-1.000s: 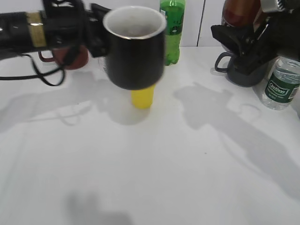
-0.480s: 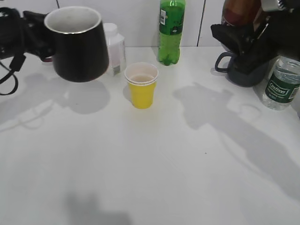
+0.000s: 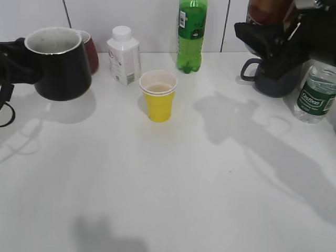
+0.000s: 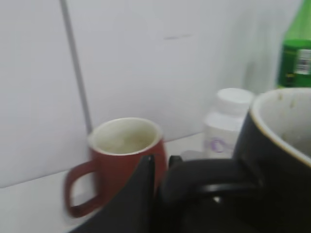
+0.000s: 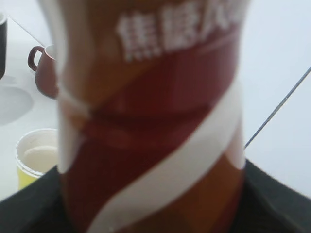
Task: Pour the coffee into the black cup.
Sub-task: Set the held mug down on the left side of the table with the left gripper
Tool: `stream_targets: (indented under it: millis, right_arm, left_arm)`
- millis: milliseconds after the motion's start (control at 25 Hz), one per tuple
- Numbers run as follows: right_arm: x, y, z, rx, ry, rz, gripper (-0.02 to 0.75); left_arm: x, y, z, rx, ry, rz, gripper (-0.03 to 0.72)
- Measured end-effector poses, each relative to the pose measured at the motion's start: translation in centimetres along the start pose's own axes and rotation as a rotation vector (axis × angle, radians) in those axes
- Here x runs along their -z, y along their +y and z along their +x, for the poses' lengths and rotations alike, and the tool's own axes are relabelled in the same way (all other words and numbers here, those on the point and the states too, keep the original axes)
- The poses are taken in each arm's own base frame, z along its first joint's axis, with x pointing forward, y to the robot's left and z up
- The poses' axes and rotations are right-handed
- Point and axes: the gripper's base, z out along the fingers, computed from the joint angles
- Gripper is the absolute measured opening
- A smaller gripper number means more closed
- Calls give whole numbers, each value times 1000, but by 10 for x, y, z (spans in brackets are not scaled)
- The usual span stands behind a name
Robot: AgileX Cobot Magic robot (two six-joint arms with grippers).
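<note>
The black cup (image 3: 60, 65) is upright at the far left, low over the white table (image 3: 173, 178); I cannot tell if it touches. My left gripper (image 3: 10, 65) is shut on its handle. In the left wrist view the cup (image 4: 286, 160) fills the right side and the gripper's jaws (image 4: 160, 165) clasp the handle. My right gripper (image 3: 278, 44) is high at the back right, shut on the coffee bottle (image 3: 268, 10). The bottle's red-brown label with a white stripe (image 5: 150, 121) fills the right wrist view.
A yellow paper cup (image 3: 158, 95) stands mid-table. Along the back are a red mug (image 3: 90, 50), a white bottle (image 3: 124, 55) and a green bottle (image 3: 191, 34). A dark grey mug (image 3: 275, 81) and a water bottle (image 3: 315, 94) stand at the right.
My left arm has carried the black cup from above the yellow cup leftward and down to the table's left side. The right arm with the coffee bottle has hardly moved.
</note>
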Motion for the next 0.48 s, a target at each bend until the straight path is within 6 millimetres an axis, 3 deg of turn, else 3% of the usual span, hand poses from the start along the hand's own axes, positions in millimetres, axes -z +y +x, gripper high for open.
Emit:
stream_targets:
  millis: [200,480]
  right_arm:
    - [0,-1,-1,-13,-7,7,536]
    - [0,-1,-1,-24,-9,14,536]
  left_arm:
    - [-2,11,8,24,2,-113,52]
    - [-10,20,48,101,34,-177,52]
